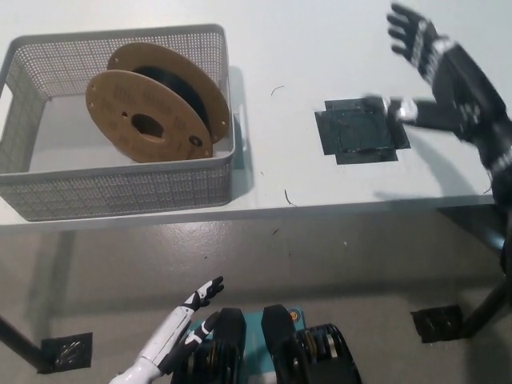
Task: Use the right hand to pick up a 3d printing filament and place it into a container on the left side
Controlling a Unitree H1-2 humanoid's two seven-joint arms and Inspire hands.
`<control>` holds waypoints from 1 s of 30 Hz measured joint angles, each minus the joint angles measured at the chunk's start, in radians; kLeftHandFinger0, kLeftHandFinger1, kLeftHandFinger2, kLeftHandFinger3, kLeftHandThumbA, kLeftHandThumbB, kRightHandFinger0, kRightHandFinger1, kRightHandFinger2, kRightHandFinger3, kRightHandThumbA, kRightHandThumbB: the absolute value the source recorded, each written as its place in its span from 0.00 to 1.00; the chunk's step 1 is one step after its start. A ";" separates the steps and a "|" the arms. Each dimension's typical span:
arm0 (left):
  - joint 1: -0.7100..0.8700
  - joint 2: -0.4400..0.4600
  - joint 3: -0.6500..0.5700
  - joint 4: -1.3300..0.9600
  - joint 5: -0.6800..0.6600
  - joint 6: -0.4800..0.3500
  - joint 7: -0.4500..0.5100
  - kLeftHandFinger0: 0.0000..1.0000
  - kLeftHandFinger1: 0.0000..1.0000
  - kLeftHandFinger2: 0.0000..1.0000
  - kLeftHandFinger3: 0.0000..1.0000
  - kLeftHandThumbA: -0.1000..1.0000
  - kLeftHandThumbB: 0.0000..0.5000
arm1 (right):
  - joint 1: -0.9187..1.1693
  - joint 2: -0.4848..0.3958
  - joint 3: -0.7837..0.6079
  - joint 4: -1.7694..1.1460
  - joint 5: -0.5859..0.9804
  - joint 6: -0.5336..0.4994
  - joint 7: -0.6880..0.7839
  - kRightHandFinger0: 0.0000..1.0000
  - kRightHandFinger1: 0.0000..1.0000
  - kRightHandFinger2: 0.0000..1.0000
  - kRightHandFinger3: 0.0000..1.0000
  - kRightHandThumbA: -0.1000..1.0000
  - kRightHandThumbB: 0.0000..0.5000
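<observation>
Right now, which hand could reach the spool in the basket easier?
Probably the right hand: it is open above the table. The left hand hangs below the table edge. The spool already sits in the basket.

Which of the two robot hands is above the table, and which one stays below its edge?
The black right robot hand is over the white table, fingers spread. The white left robot hand hangs below the table edge, over the floor.

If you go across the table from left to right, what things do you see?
Basket with the filament spool inside → black tape patch → black right robot hand, open above the table.
</observation>
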 measured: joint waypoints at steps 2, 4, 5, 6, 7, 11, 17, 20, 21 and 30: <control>0.002 -0.001 0.000 0.000 0.000 0.000 0.000 1.00 1.00 1.00 1.00 1.00 0.62 | 0.071 0.009 0.006 -0.079 0.000 0.001 -0.001 1.00 1.00 1.00 1.00 1.00 0.84; 0.004 -0.001 0.000 0.000 0.000 0.000 0.000 1.00 1.00 1.00 1.00 1.00 0.62 | 0.148 0.025 0.015 -0.152 0.000 0.001 -0.002 1.00 1.00 1.00 1.00 1.00 0.84; 0.005 -0.002 0.001 0.001 0.000 0.000 0.001 1.00 1.00 1.00 1.00 1.00 0.62 | 0.173 0.032 0.019 -0.175 0.000 -0.001 -0.002 1.00 1.00 1.00 1.00 1.00 0.76; 0.006 -0.003 0.001 0.000 -0.001 0.000 0.001 1.00 1.00 1.00 1.00 1.00 0.63 | 0.214 0.043 0.025 -0.214 0.000 -0.005 -0.003 1.00 1.00 1.00 1.00 1.00 0.71; 0.007 -0.004 0.002 0.000 -0.001 0.000 0.001 1.00 1.00 1.00 1.00 1.00 0.63 | 0.256 0.056 0.035 -0.251 0.000 -0.011 -0.003 1.00 1.00 1.00 1.00 1.00 0.72; 0.016 -0.016 0.013 0.000 -0.004 -0.001 0.018 1.00 1.00 1.00 1.00 1.00 0.64 | 0.422 0.121 0.086 -0.346 -0.001 -0.074 -0.011 1.00 1.00 1.00 1.00 1.00 0.65; 0.026 -0.021 0.020 0.000 -0.006 -0.001 0.045 1.00 1.00 1.00 1.00 1.00 0.65 | 0.541 0.212 0.129 -0.261 -0.006 -0.175 -0.045 1.00 1.00 1.00 1.00 1.00 0.35; 0.030 -0.022 0.023 0.000 -0.006 -0.002 0.058 1.00 1.00 1.00 1.00 1.00 0.63 | 0.551 0.248 0.144 -0.160 -0.008 -0.221 -0.063 1.00 1.00 1.00 1.00 1.00 0.24; 0.031 -0.022 0.023 -0.001 -0.007 -0.002 0.063 1.00 1.00 1.00 1.00 1.00 0.63 | 0.551 0.256 0.147 -0.120 -0.008 -0.238 -0.070 1.00 1.00 1.00 1.00 1.00 0.23; 0.030 -0.025 0.023 -0.003 -0.018 -0.006 0.110 1.00 1.00 1.00 1.00 1.00 0.64 | 0.507 0.300 0.150 0.229 -0.003 -0.350 -0.147 1.00 1.00 1.00 1.00 1.00 0.05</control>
